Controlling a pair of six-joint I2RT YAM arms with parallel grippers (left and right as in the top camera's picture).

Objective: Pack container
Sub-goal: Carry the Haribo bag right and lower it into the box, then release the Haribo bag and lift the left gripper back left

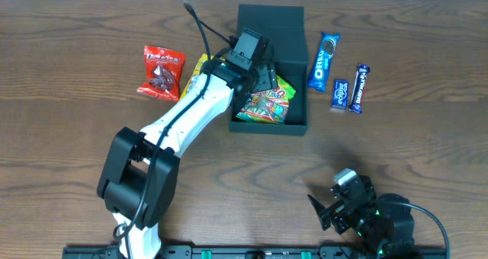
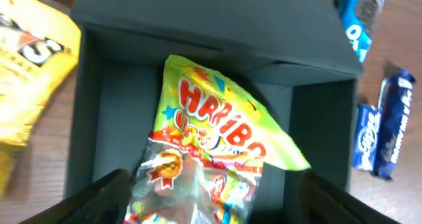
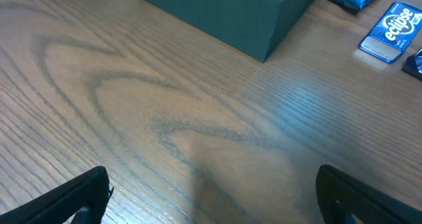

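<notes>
The container (image 1: 296, 57) is a dark matte box with its flap lid folded back at the far side. A green and yellow Haribo bag (image 1: 265, 103) lies inside it. My left gripper (image 1: 261, 75) hangs over the box, open. In the left wrist view its fingers (image 2: 214, 178) stand wide on either side of the Haribo bag (image 2: 211, 138), above the box floor (image 2: 125, 112). My right gripper (image 1: 328, 209) is open and empty near the table's front edge, its fingers (image 3: 211, 174) over bare wood. The box's corner (image 3: 217, 16) shows in the right wrist view.
A red snack packet (image 1: 162, 71) and a yellow packet (image 1: 197, 70) lie left of the box. An Oreo pack (image 1: 323, 61), a blue Eclipse pack (image 1: 339, 94) and a dark blue bar (image 1: 358, 87) lie to its right.
</notes>
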